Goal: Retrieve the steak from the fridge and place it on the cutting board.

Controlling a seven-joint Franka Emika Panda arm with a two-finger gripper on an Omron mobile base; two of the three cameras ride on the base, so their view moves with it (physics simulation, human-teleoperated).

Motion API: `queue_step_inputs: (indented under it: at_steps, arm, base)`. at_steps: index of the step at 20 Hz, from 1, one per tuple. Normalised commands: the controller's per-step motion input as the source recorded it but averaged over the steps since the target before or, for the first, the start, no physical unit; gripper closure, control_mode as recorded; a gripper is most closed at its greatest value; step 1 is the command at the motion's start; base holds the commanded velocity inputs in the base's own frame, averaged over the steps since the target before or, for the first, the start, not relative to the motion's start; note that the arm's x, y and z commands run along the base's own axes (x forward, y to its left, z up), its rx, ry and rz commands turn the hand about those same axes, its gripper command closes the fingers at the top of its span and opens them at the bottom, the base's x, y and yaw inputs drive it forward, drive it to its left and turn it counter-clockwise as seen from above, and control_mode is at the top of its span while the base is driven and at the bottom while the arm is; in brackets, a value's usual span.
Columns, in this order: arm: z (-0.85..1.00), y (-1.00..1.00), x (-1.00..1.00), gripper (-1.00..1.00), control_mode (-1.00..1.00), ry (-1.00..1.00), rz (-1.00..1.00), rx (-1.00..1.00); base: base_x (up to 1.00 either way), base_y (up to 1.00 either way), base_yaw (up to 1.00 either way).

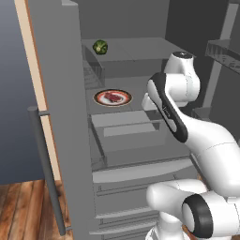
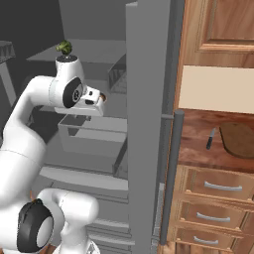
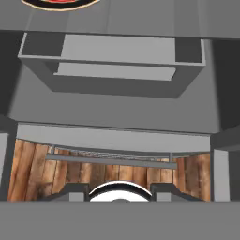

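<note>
Gripper state cannot be read here: the wrist blocks the fingers in the left base view, the right base view gives no clear look at the tips at the end of the white Franka arm, and in the hand view the fingertips are not plainly separable at the bottom edge. Nothing appears to be held, judging by the steak lying untouched on its plate.

Pointing down at the open fridge, the hand sits in front of the middle shelves, above a protruding grey drawer. That pose, to my eye, is an approach: the wrist is level with the shelf that carries the meat, ready to move in over it.

Just beyond the wrist, the steak rests flat in the middle of a round orange-rimmed plate on a shelf, slightly to the left of the arm in the left base view. The plate's near rim shows at the top of the hand view, so the hand is short of it and would need to move further into the fridge. One shelf higher sits a small green vegetable.

Swung wide, the fridge door with its dark bar handle leaves the opening free. Off to the right, outside the fridge, the cutting board lies on the wooden countertop beside a small knife, well apart from the steak.
</note>
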Motion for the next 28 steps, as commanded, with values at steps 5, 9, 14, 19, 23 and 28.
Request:
queue_step_inputs:
  at_steps: [5,9,14,19,23,28]
  arm:
    - [0.0,0.23,0.15,-1.0,-1.0,-0.02,-0.04,0.03]
    - [0.18,0.69,0.06,-1.0,-1.0,-0.12,-0.03,0.06]
    - [0.17,0.66,0.16,-1.0,-1.0,-0.15,-0.02,0.04]
    - [0.07,0.3,0.5,-1.0,-1.0,-0.09,0.0,0.0]
    - [0.0,0.0,0.61,-1.0,-1.0,0.0,0.0,0.0]
    - [0.0,0.0,0.81,-1.0,-1.0,0.01,0.0,0.0]
  base:
    - [0.0,0.0,0.0]
    - [0.0,0.0,0.0]
    - [0.0,0.0,0.0]
    - [0.0,0.0,0.0]
    - [0.0,0.0,0.0]
    - [0.0,0.0,0.0]
